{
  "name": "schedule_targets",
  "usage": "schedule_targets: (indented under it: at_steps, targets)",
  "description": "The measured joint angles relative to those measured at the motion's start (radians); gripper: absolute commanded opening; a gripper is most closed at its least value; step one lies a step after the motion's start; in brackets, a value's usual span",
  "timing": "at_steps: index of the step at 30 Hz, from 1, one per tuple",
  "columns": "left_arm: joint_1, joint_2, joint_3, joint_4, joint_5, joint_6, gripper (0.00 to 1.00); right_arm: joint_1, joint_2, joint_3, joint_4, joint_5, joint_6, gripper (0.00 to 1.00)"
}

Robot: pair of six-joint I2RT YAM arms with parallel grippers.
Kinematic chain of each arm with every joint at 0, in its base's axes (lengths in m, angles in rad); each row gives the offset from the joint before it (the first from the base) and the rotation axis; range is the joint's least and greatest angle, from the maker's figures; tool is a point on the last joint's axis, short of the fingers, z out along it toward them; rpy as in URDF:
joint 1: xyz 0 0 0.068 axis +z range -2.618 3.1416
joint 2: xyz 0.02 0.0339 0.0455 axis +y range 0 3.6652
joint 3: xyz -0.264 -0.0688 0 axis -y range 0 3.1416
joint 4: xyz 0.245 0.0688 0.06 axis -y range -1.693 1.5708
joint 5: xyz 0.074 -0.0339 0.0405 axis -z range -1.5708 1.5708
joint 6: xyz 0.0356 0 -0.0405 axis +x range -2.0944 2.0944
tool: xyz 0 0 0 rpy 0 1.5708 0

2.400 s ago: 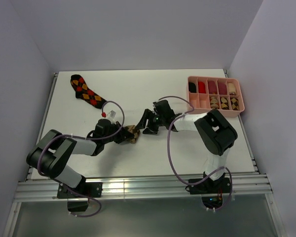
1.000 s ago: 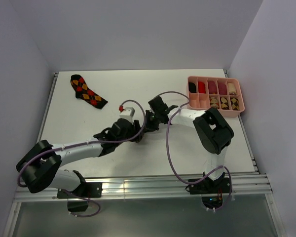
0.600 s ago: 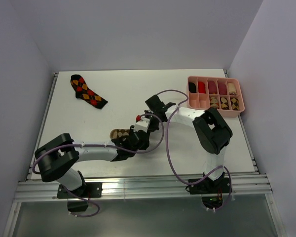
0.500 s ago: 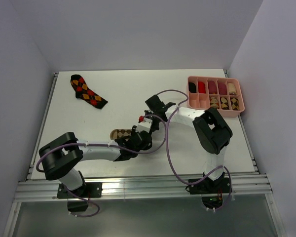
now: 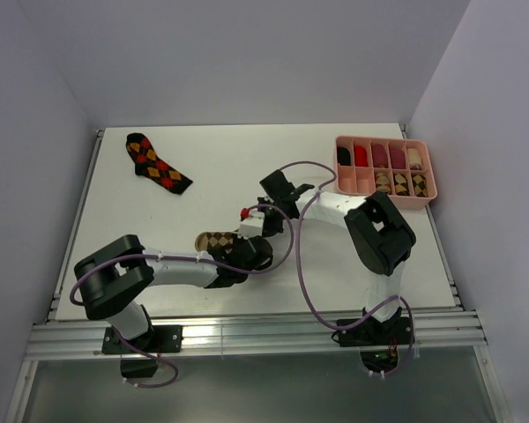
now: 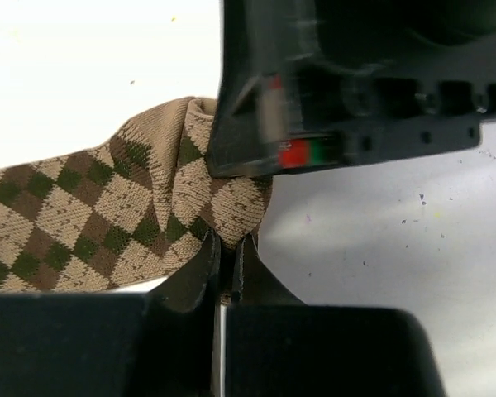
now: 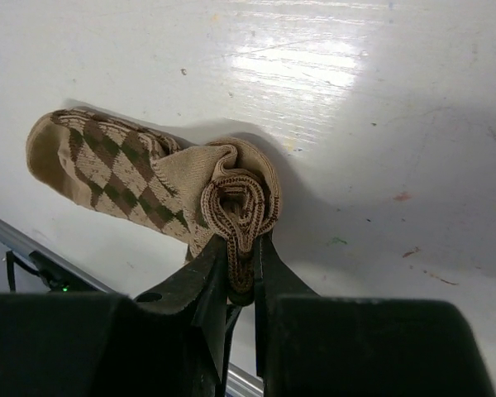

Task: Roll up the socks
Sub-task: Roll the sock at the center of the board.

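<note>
One tan argyle sock (image 5: 216, 240) lies mid-frame on the counter (image 5: 247, 150), half rolled. Right tool (image 7: 241, 244) is pinched shut on the coiled end; left tool (image 6: 227, 256) is nipped shut on the fabric beside it. Next, probably: wind the coil toward the toe, keeping it tight.

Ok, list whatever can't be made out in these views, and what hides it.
Right wrist: the right gripper fingers hide the bottom of the tan sock roll.
Left wrist: the blurred right gripper body covers the roll's top above the left gripper; the left edge cuts the sock off.
Top external: the left arm covers the rolled end.
Top external: patterned items in the pink tray are too small to identify.
</note>
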Motion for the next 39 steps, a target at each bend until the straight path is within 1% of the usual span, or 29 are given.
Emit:
schedule_targets:
  at_steps: [1,3,4,6,7,10,11,15,19,26,32,39]
  targets:
    - [0.005,-0.013,-0.014,0.009,0.008,-0.013,0.01,0.000,-0.002,-0.007,0.012,-0.008,0.005,0.23]
    - [0.027,-0.055,-0.059,0.040,0.053,-0.042,0.01,0.000,-0.016,-0.034,0.046,-0.024,0.024,0.32]
    - [0.043,-0.083,-0.084,0.051,0.079,-0.059,0.01,0.000,-0.030,-0.051,0.064,-0.035,0.034,0.41]
    - [0.086,-0.145,-0.142,0.084,0.148,-0.091,0.01,0.000,-0.061,-0.076,0.094,-0.046,0.051,0.51]
    - [0.109,-0.174,-0.171,0.092,0.173,-0.108,0.01,0.000,-0.078,-0.086,0.110,-0.050,0.055,0.59]
    - [0.203,-0.275,-0.277,0.148,0.276,-0.163,0.01,0.000,-0.138,-0.119,0.174,-0.053,0.070,0.71]
    - [0.231,-0.299,-0.303,0.167,0.306,-0.176,0.01,0.000,-0.156,-0.130,0.198,-0.054,0.073,0.72]
    - [0.334,-0.369,-0.387,0.239,0.442,-0.243,0.01,0.000,-0.183,-0.142,0.280,-0.076,0.076,0.74]
    - [0.423,-0.418,-0.466,0.316,0.562,-0.321,0.01,0.000,-0.182,-0.166,0.356,-0.114,0.070,0.79]
    - [0.557,-0.435,-0.564,0.443,0.715,-0.467,0.01,0.011,-0.119,-0.169,0.425,-0.172,0.038,0.79]
    - [0.615,-0.442,-0.621,0.504,0.771,-0.565,0.01,0.049,-0.031,-0.168,0.456,-0.210,0.016,0.76]
    - [0.628,-0.465,-0.645,0.500,0.779,-0.620,0.01,0.078,0.052,-0.141,0.492,-0.240,0.010,0.74]
